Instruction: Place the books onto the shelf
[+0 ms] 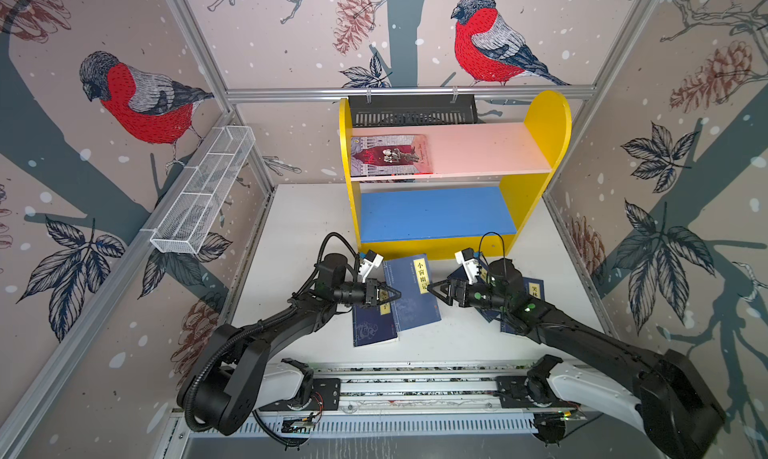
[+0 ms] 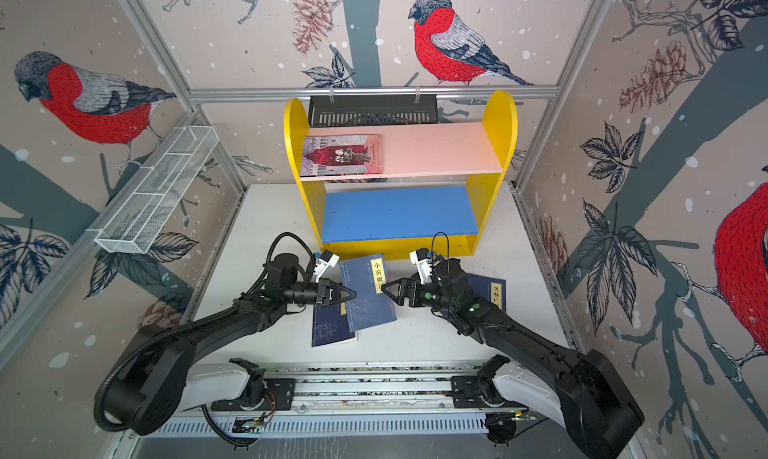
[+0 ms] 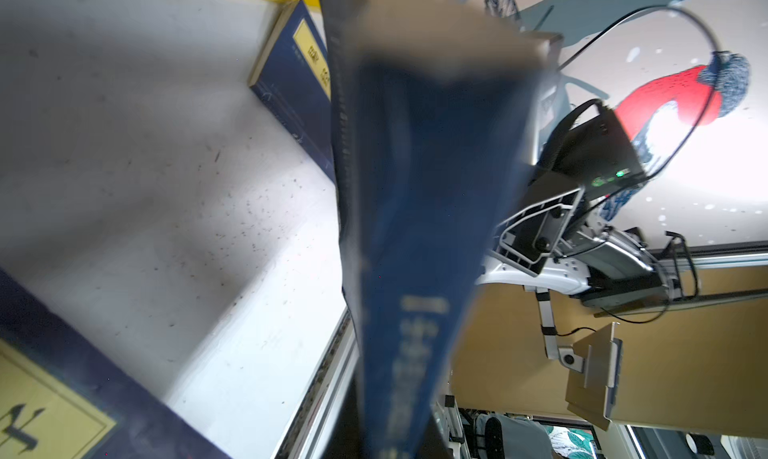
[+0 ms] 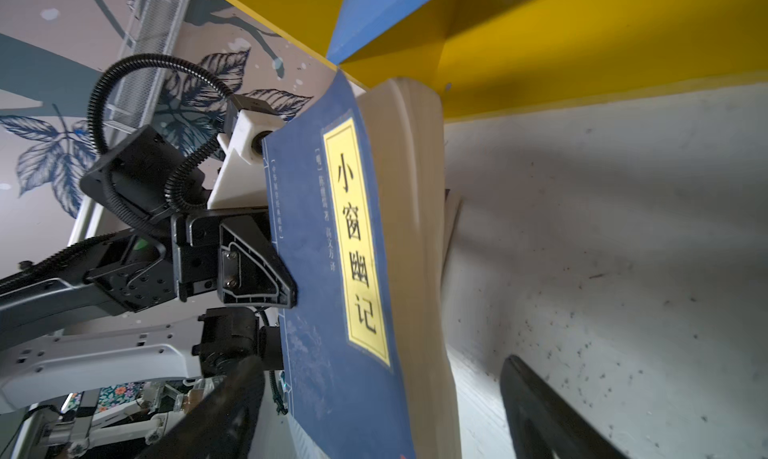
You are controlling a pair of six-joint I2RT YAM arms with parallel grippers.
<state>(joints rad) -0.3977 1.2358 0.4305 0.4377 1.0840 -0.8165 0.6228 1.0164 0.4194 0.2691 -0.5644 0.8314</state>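
Ahead of the left gripper (image 1: 398, 293) the blue lower board (image 1: 436, 214) of the shelf (image 1: 549, 120) is bare. The navy book (image 1: 409, 303) in its jaws fills the gap to the right gripper (image 1: 434, 291); another book (image 1: 371, 330) lies beneath.

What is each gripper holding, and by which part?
The left gripper is shut on the navy blue paperback with the yellow title label, pinching its spine edge about midway along. The right gripper is open beside the opposite edge, holding nothing.
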